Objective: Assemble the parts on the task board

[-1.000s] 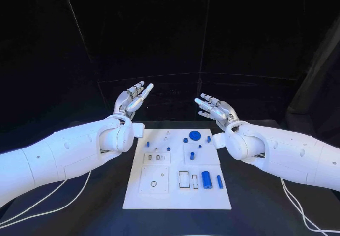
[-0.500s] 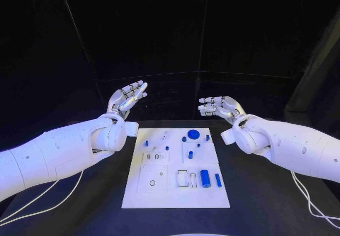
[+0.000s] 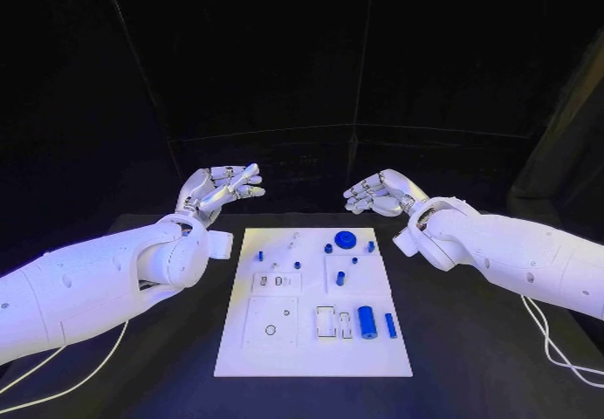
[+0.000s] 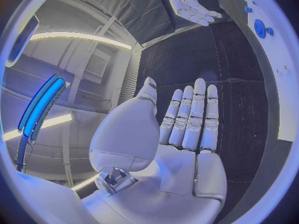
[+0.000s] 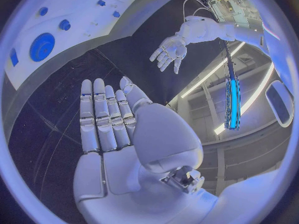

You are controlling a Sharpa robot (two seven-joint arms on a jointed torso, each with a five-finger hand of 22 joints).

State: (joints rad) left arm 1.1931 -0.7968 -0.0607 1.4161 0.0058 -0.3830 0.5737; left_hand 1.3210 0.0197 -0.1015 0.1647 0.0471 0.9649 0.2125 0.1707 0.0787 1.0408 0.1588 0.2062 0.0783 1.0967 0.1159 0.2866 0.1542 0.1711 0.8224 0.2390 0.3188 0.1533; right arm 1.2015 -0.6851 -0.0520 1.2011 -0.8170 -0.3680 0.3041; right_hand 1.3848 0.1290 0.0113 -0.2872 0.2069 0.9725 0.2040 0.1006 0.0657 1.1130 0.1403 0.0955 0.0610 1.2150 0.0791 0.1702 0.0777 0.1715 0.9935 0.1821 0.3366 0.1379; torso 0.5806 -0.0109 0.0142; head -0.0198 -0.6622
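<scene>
We see both empty hands, left hand (image 3: 222, 187) and right hand (image 3: 379, 193), fingers released, raised beyond the white task board (image 3: 315, 349) on the black table (image 3: 466, 349).

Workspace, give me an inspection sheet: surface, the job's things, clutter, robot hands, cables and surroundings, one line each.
Surface: black table, with the white task board lying in its middle.
Job's things: blue parts on the board, among them a round disc near the far edge and a large cylinder towards the near edge; none is held.
Clutter: nothing seen.
Robot hands: left robot hand and right robot hand are raised beyond the board's far edge, fingers apart, holding nothing.
Cables: white cables trail on the table under both arms, off the board.
Surroundings: dark curtain behind the table; the wrist views show lit ceiling panels.
</scene>
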